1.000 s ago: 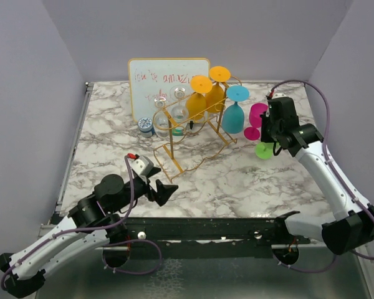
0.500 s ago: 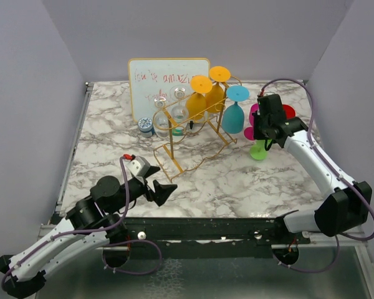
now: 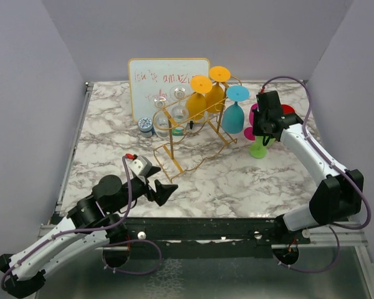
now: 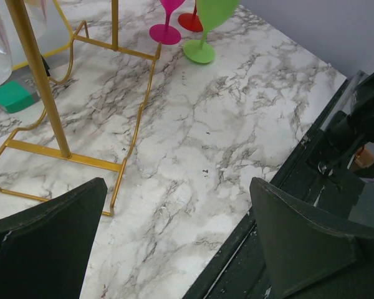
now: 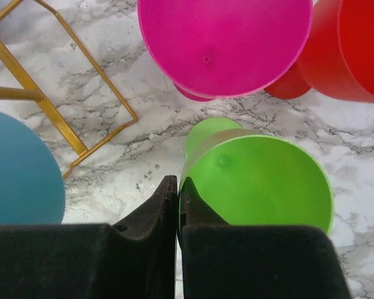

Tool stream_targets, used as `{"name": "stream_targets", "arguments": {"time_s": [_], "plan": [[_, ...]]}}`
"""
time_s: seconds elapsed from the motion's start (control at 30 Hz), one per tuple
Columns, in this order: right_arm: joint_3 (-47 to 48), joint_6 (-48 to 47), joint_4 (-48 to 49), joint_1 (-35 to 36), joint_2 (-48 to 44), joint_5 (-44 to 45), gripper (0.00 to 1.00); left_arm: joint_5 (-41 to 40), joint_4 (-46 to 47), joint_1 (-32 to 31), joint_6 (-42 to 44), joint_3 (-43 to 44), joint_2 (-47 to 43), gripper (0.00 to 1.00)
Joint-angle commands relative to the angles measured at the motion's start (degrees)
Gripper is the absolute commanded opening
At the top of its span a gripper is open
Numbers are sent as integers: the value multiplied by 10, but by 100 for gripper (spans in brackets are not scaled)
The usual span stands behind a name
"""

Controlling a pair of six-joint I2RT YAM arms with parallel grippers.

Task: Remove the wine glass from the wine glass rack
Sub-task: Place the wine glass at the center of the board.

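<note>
The right jaws are clenched on the rim of the green glass (image 5: 262,187). It leans (foot low at the desk (image 4: 224,124)) just beside the pink glass (image 5: 224,43) and the red glass (image 5: 355,56), off the gold rack (image 4: 43,87). A blue glass (image 3: 234,118) hangs on the rack. The left jaws gape, released, over the desk's near edge.

Your table (image 3: 255,180) is white marble veined in grey. The wine glass rack (image 4: 42,81) is thin gold-yellow wire. You see two orange glasses (image 3: 197,106), a teal glass (image 3: 234,118) and clear glasses (image 3: 162,118). There is also a magenta glass (image 5: 224,43), a red glass (image 5: 355,56) and a lime-green glass (image 5: 268,180). The whiteboard (image 3: 165,71) is white with red scribbles and a pale yellow frame. A small block (image 4: 12,96) is green.
</note>
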Motion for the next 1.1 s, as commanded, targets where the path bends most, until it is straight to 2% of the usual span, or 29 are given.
{"name": "stream_targets", "arguments": {"time_s": [0.0, 0.5, 0.57, 0.7, 0.77, 0.9, 1.07], "plan": [[32, 8, 20, -4, 20, -10, 2, -4, 7, 2, 4, -6, -15, 99], [48, 23, 15, -7, 34, -38, 11, 11, 7, 2, 1, -6, 0, 99], [53, 21, 8, -7, 34, -38, 18, 11, 7, 2, 0, -6, 1, 99], [60, 14, 1, -7, 27, -32, 21, 13, 7, 2, 1, -6, 2, 99], [65, 11, -4, -7, 28, -31, 28, 13, 7, 2, 1, -6, 3, 99], [72, 7, -15, -7, 25, -32, 29, 13, 7, 2, 1, -6, 2, 99], [95, 7, -29, -7, 15, -41, 38, 9, 7, 2, 0, -6, 2, 99]]}}
